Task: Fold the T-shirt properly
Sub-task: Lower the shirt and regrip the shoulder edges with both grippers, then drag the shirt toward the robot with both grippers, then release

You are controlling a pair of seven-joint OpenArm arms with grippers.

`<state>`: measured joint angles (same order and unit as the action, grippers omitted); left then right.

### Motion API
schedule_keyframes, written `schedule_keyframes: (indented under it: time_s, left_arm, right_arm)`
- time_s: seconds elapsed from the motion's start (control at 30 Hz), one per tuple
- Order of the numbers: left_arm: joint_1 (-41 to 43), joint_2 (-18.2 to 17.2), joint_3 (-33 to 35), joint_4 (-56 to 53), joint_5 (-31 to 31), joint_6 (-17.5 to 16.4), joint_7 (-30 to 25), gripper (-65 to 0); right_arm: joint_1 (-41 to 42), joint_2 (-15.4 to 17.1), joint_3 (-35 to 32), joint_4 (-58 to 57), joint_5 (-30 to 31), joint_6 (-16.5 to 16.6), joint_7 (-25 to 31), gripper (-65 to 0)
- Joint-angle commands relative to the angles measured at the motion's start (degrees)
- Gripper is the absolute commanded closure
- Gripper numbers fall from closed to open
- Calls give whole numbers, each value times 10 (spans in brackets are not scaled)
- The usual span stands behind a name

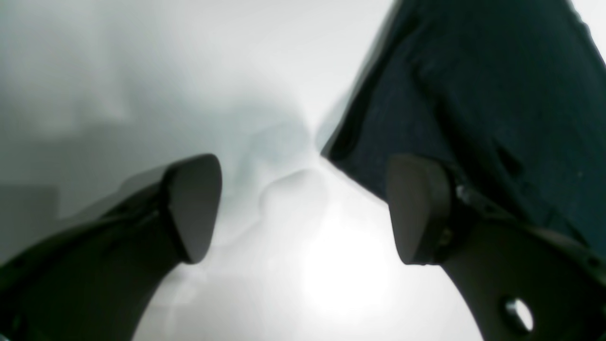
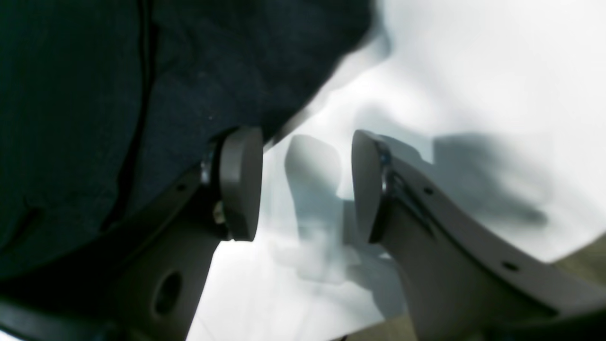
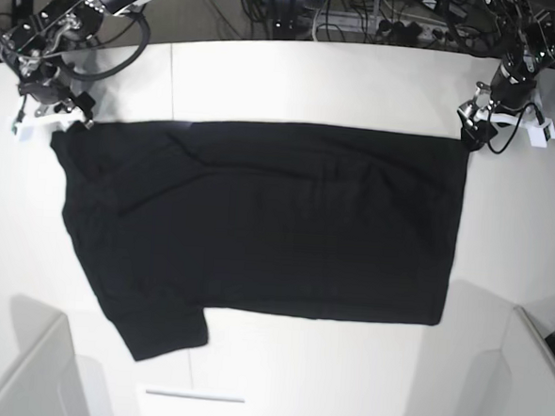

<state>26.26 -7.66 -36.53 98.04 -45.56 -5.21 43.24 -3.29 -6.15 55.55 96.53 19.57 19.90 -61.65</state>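
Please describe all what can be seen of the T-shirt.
The T-shirt is plain black cloth, lying flat and lightly wrinkled on the white table, spread sideways. One short sleeve sticks out at its lower near corner. No print shows. At its two far corners the open left gripper and open right gripper each have one finger over the cloth's edge.

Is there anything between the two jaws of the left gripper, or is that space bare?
In the left wrist view the left gripper is open, and between its jaws show only the white table and a corner of the T-shirt. The T-shirt lies below the jaws, not between them.
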Motion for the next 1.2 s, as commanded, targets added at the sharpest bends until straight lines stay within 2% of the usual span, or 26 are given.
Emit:
schedule_keyframes:
  time_s: [0.0, 0.1, 0.17, 0.4, 0.53, 0.73, 0.77, 0.87, 0.93, 0.97, 1.0, 1.07, 1.17]
  left_arm:
    - [-3, -6, -3, 2, -9, -16, -10, -525]
    - [-22, -6, -3, -18, -5, -56, -9, -525]
    - [-34, -6, -3, -36, -5, -67, -7, -525]
    - [-65, -6, -1, -82, -5, -70, -6, -525]
    - [-66, -9, 35, -89, -5, -70, -9, -523]
    - [-66, -9, 37, -89, -4, -68, -9, -510]
    - [-66, -9, 37, -89, -4, -68, -9, -471]
    - [-66, -10, 40, -89, -4, -68, -9, -262]
    - [-66, -11, 40, -89, -4, -68, -8, -76]
    - [-66, -11, 40, -89, -4, -68, -7, 0]
    - [-66, -11, 39, -89, -4, -68, -7, 0]
    - [-64, -13, 37, -87, -4, -68, -6, 0]
    - [-56, -33, 39, -71, -5, -68, -5, 0]
  right_arm:
    - [5, 7, 1, 1, 8, 3, 16, -293]
    - [4, 6, -1, -20, 8, 3, 59, -293]
    - [6, 6, 1, -44, 8, 3, 74, -293]
    - [13, 7, 1, -95, 9, 4, 122, -293]
    - [24, 10, 1, -109, 9, 4, 127, -293]
    - [41, 11, 1, -128, 9, 4, 127, -288]
    - [42, 11, 1, -131, 9, 4, 127, -287]
    - [42, 11, -1, -131, 9, 5, 127, -258]
    - [42, 11, -2, -131, 9, 10, 127, -158]
    - [42, 11, -2, -131, 9, 23, 127, -81]
    - [42, 11, -2, -131, 9, 39, 127, 0]
    - [42, 12, -2, -130, 9, 67, 123, 0]
    - [39, 12, 1, -116, 9, 75, 122, 0]
